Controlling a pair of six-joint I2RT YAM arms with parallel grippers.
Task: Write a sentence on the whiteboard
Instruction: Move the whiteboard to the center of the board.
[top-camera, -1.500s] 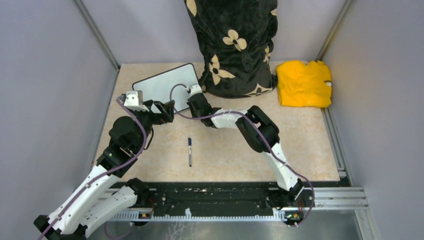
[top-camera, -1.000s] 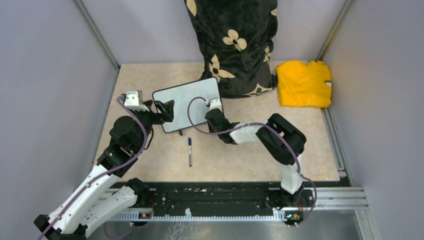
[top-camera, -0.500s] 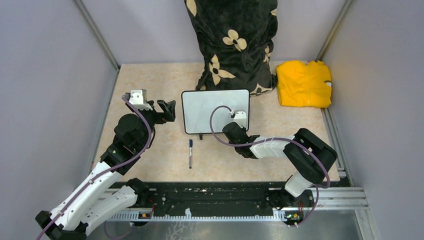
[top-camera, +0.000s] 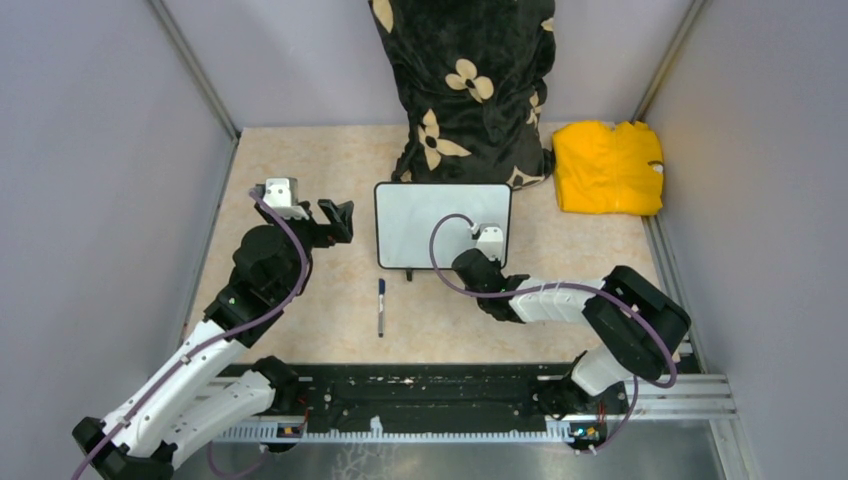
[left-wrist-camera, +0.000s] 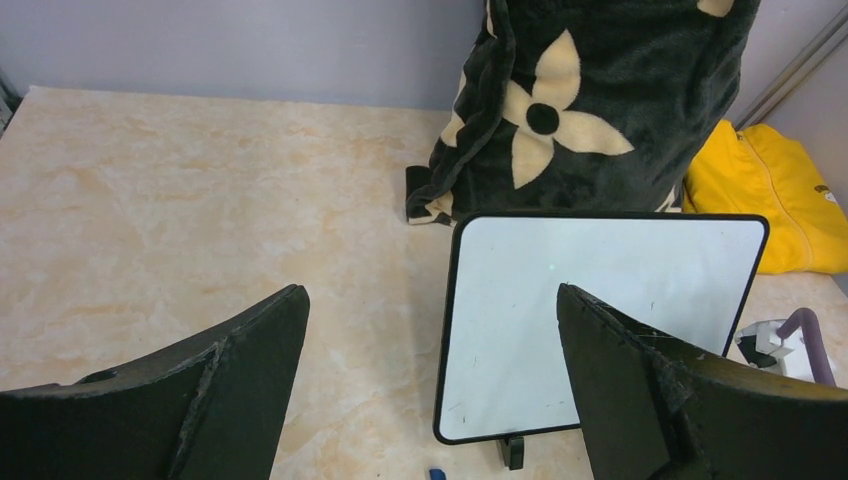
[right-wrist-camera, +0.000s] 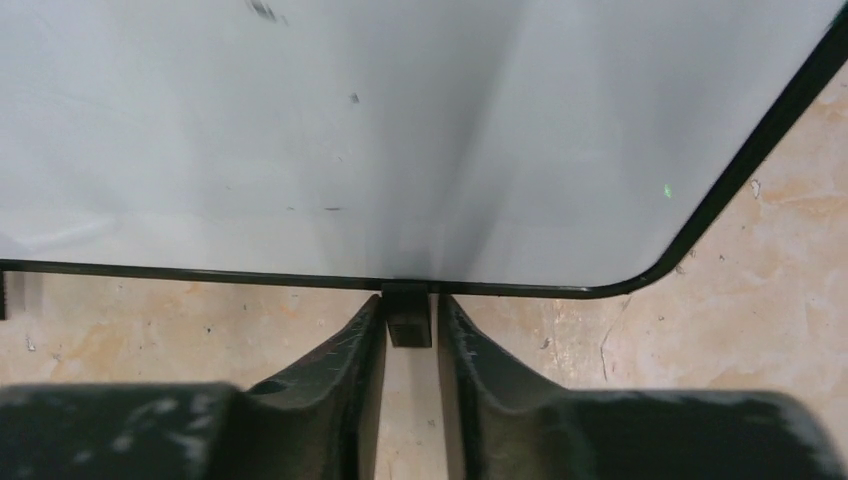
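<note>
The whiteboard (top-camera: 440, 225) lies flat at mid-table, its long edges across the view and two small black feet on its near edge. Its white face (left-wrist-camera: 590, 320) is blank apart from faint specks; no sentence shows. My right gripper (right-wrist-camera: 408, 315) is shut on the board's right foot (right-wrist-camera: 407, 320), low at the near right corner (top-camera: 487, 262). My left gripper (top-camera: 335, 218) hovers wide open just left of the board, with nothing between its fingers (left-wrist-camera: 250, 380). A blue-capped marker pen (top-camera: 380, 305) lies on the table in front of the board.
A black blanket with cream flowers (top-camera: 470, 90) stands right behind the board. A folded yellow cloth (top-camera: 608, 165) lies at the back right. Grey walls close in both sides, and a black rail (top-camera: 430, 395) runs along the near edge.
My right gripper has dragged the whiteboard from the back left to mid-table, turning it square. The left gripper stayed open and barely moved.
</note>
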